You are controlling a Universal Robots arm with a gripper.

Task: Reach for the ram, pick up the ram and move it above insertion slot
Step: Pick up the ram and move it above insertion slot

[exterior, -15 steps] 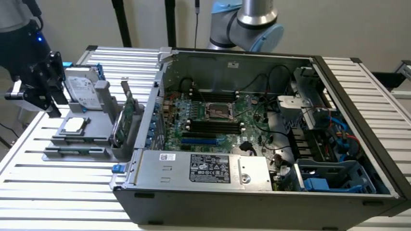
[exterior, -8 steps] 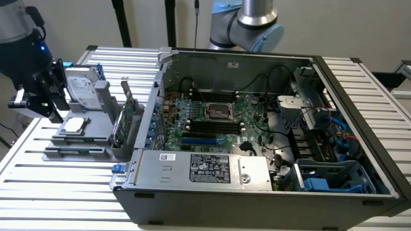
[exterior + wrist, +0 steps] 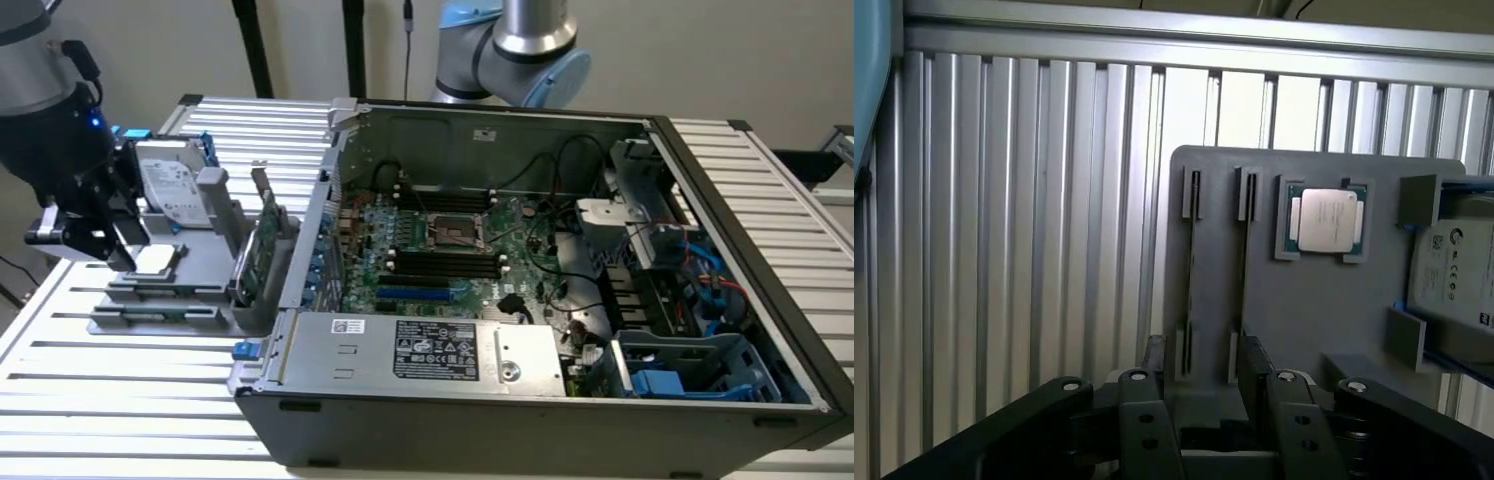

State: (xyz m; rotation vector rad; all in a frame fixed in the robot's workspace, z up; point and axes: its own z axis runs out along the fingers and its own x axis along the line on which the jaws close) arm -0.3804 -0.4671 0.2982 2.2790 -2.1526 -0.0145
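Note:
My gripper (image 3: pixel 1203 348) stands open over the grey parts holder (image 3: pixel 1304 320), with nothing between its fingers (image 3: pixel 1154 360). In the exterior view the gripper (image 3: pixel 110 245) hangs above the holder's (image 3: pixel 174 300) end at the view's left. Just ahead of the fingertips, two narrow slots in the holder each carry a thin dark strip (image 3: pixel 1191 275) seen edge-on. Each strip is a stick of ram. The long black insertion slots (image 3: pixel 438 264) lie on the motherboard inside the open computer case (image 3: pixel 534 400), beside the processor socket (image 3: pixel 454 231).
The holder also carries a processor chip (image 3: pixel 1326 220), a hard drive (image 3: pixel 171 185) and an upright green expansion card (image 3: pixel 271 235). Everything stands on a slatted aluminium table (image 3: pixel 120 390). A second arm's base (image 3: pixel 514 50) rises behind the case, and cables and a blue-tabbed drive cage (image 3: pixel 681 375) crowd the case's right side.

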